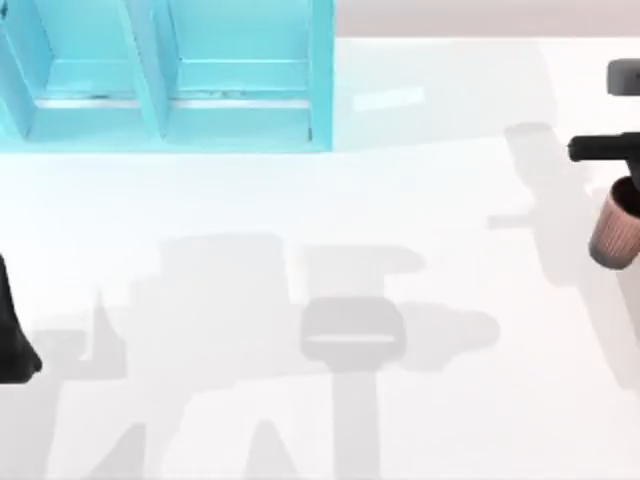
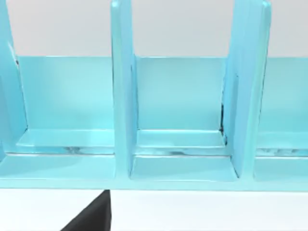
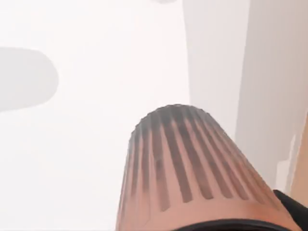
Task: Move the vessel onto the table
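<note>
The broad white flat table (image 1: 300, 200) is seen to be smooth and glossy, with soft shadows and a pale blue sheen carried on it near the shelf. The turquoise compartmented shelf unit (image 1: 170, 90) is finished like smooth, shiny plastic or lacquer, with bright highlights along its ledges and dividers (image 2: 122, 96). The small reddish-brown tapered vessel (image 3: 187, 168) is marked by fine raised ribs down its sides, so that its wall looks rough and matt, like fired clay or moulded plastic. The black right gripper (image 1: 628, 190) at its rim is seen as dull, matt material.
</note>
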Robot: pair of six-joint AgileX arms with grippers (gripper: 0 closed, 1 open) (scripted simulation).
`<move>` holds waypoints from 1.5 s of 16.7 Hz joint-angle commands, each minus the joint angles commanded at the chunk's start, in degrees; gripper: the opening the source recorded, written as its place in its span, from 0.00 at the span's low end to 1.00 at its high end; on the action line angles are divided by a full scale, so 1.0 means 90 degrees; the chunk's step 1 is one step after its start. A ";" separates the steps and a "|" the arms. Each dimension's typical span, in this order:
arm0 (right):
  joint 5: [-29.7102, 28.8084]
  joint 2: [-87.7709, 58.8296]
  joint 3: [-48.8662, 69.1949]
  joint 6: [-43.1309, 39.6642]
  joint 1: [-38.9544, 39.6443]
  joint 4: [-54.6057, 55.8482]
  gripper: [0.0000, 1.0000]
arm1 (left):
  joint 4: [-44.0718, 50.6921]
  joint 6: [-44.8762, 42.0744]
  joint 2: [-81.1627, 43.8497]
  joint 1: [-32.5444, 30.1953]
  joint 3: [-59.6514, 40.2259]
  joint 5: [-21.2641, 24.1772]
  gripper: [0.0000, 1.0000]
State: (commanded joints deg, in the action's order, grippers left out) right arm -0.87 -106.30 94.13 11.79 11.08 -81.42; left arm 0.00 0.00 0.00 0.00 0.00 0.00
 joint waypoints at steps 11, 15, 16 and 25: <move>-0.0164 -0.1480 0.2029 0.4000 0.3960 -0.0495 0.00 | 0.0000 0.0000 0.0000 0.0000 0.0000 0.0000 1.00; -0.0144 -0.1462 0.2007 0.4006 0.3942 -0.0484 0.00 | 0.0000 0.0000 0.0000 0.0000 0.0000 0.0000 1.00; -0.0145 -0.1465 0.1987 0.4010 0.3942 -0.0463 0.00 | 0.0000 0.0000 0.0000 0.0000 0.0000 0.0000 1.00; -0.0162 -0.1577 0.0541 0.4061 0.4021 0.1087 0.00 | 0.0000 0.0000 0.0000 0.0000 0.0000 0.0000 1.00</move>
State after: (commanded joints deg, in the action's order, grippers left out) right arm -2.33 -120.49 99.00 48.34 47.27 -71.64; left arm 0.00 0.00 0.00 0.00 0.00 0.00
